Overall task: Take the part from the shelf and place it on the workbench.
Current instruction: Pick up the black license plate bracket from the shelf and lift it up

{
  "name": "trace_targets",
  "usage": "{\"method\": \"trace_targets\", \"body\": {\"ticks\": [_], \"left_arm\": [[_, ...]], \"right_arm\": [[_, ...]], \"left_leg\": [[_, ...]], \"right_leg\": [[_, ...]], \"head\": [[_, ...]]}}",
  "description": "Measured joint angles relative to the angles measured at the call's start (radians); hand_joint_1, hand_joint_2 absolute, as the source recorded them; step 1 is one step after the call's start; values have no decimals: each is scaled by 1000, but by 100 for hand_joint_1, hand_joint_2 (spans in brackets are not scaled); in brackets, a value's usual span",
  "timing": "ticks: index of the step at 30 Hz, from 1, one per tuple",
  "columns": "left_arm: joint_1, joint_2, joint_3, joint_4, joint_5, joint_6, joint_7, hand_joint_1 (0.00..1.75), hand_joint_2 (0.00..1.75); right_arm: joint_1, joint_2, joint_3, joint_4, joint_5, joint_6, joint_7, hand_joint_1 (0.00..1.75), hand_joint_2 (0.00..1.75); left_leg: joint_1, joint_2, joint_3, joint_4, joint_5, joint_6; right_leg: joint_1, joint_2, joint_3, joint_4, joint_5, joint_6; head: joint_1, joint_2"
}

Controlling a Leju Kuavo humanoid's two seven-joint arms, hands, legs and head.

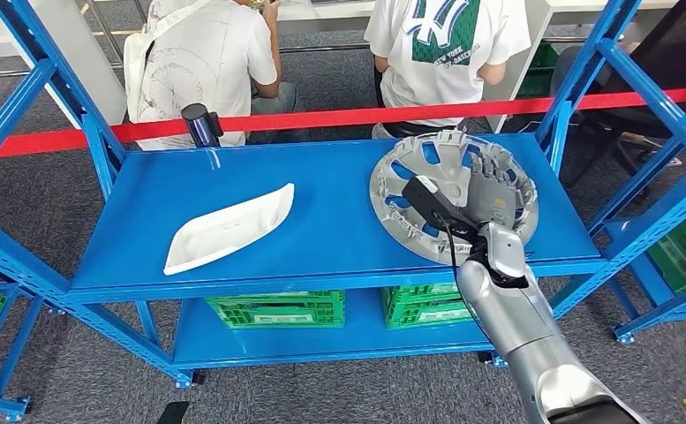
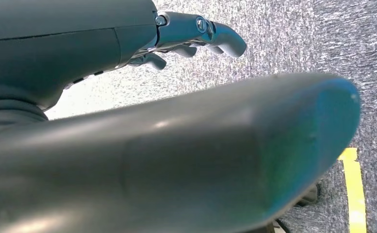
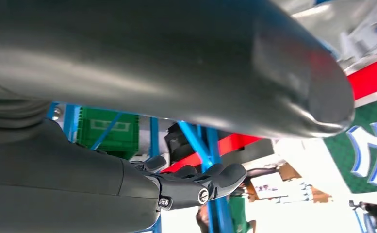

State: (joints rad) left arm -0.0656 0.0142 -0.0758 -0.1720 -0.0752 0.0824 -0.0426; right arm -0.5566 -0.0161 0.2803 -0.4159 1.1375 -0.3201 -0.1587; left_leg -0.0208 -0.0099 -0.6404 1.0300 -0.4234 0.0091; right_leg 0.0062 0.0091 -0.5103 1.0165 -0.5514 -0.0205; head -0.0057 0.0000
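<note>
Right now my right hand point(image 1: 489, 199) is stretched out over the silver wheel cover point(image 1: 410, 190), the part lying flat on the top level of the blue shelf point(image 1: 321, 212), toward its right end. From the head view my fingers point(image 1: 489, 172) are spread apart and extended above the cover's middle and far rim, holding nothing; I cannot tell whether the fingertips touch the cover or hover just over it. My thumb point(image 1: 423, 196) reaches to the left across the spokes. In the right wrist view my fingers point(image 3: 215, 177) are straight and only slightly curled, with nothing between them and the thumb.

My left hand point(image 2: 196, 36) hangs over the grey carpet point(image 2: 322, 48) in the left wrist view, its fingers loosely extended, apart from the thumb, gripping nothing. A yellow floor line point(image 2: 353, 194) runs beside it.

Well apart from the cover, toward the left half of the same shelf level, lies a white curved panel point(image 1: 229, 228). Green crates point(image 1: 277, 309) sit on the level below. A red barrier tape point(image 1: 321, 119) stretches behind the shelf, and two people in white shirts point(image 1: 445, 40) sit beyond it with their backs to me.
</note>
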Motion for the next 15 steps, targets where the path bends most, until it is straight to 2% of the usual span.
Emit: {"method": "trace_targets", "body": {"ticks": [8, 15], "left_arm": [[-1, 3, 0, 0, -2, 0, -4, 0, 0], [-1, 7, 0, 0, -3, 1, -3, 0, 0]], "right_arm": [[-23, 43, 2, 37, -14, 47, 10, 0, 0], [-24, 59, 3, 61, -20, 63, 13, 0, 0]], "left_leg": [[1, 0, 0, 0, 0, 0], [1, 0, 0, -1, 0, 0]], "right_leg": [[1, 0, 0, 0, 0, 0], [1, 0, 0, 0, 0, 0]], "head": [[0, 0], [0, 0]]}}
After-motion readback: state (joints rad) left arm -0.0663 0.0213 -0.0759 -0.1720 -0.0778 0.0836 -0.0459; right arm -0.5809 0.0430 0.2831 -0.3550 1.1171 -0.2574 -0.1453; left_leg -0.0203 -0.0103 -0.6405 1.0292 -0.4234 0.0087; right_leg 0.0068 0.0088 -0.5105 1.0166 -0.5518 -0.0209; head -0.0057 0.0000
